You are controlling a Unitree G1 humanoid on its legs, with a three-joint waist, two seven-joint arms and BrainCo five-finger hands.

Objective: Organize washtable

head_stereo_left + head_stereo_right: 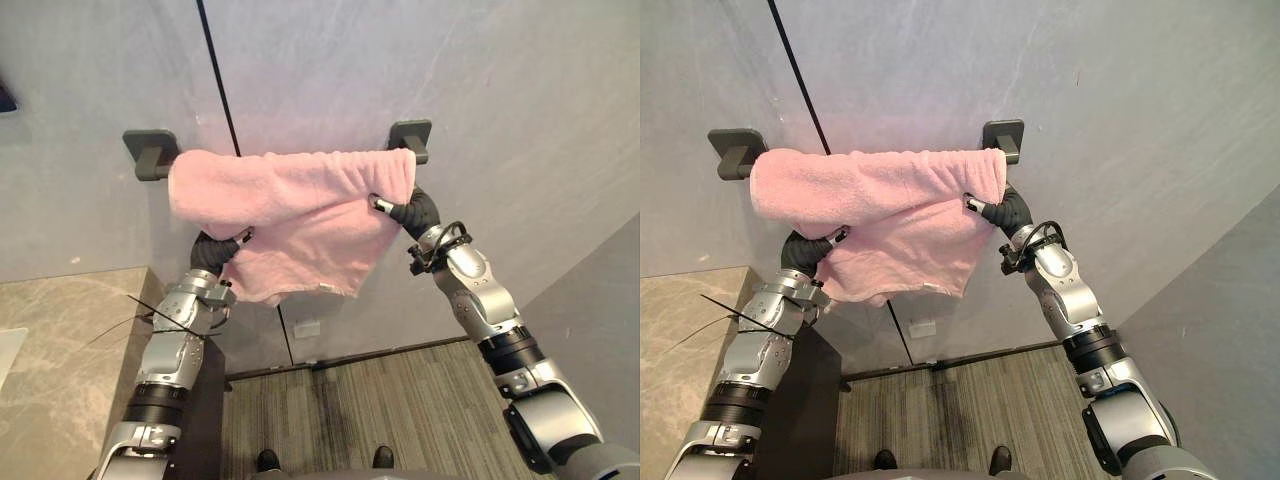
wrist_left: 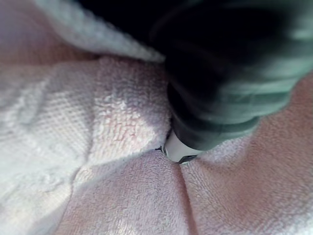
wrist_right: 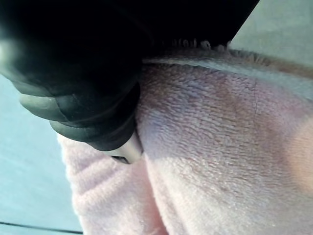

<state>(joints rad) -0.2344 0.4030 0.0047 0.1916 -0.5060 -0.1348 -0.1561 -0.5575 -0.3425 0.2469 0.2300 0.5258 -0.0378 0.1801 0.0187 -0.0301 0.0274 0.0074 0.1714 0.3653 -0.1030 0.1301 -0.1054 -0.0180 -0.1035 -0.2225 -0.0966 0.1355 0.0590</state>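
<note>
The pink towel (image 1: 290, 200) hangs unevenly over the wall rail (image 1: 150, 155). The left hand (image 1: 220, 250) and right hand (image 1: 405, 212) reach under it, their fingers closed, gripping the cloth. The robot would do best to draw the towel outward evenly along the rail.

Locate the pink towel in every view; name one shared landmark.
Left eye view: pink towel, upper centre.
Right eye view: towel, upper left of centre.
Left wrist view: towel around left hand.
Right wrist view: towel beside right hand.
Landmark: dark wall bracket at its right end.
</note>
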